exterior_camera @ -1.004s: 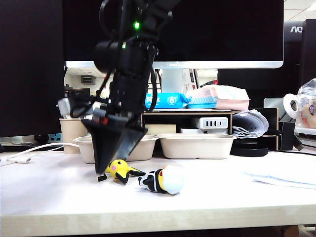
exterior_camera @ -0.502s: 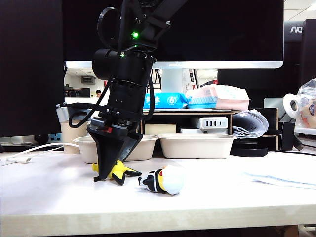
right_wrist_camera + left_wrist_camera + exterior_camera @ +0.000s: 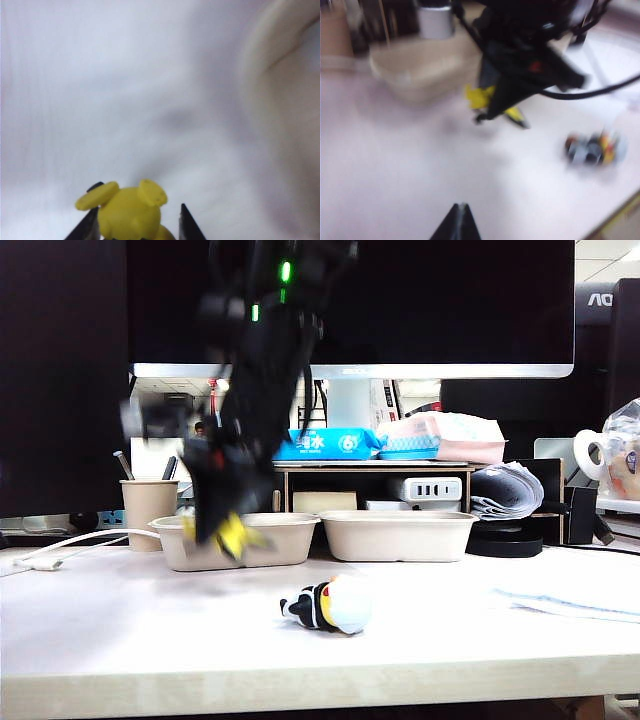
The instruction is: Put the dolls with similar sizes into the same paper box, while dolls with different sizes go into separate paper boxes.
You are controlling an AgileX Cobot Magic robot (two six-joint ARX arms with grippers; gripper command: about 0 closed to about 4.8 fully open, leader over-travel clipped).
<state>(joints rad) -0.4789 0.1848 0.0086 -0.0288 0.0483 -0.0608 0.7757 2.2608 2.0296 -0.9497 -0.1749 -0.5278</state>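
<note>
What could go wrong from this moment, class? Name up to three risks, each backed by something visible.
1. The right gripper pinches the yellow doll while blurred in motion; it might slip out.
2. The doll hangs level with the left paper box's rim and could knock it.
The left gripper, shut, hovers apart.

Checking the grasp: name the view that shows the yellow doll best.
The right wrist view: the yellow doll sits sharp and close between the right gripper fingers. The exterior view shows only a blurred yellow patch before the left paper box; the left wrist view is blurred too.
</note>
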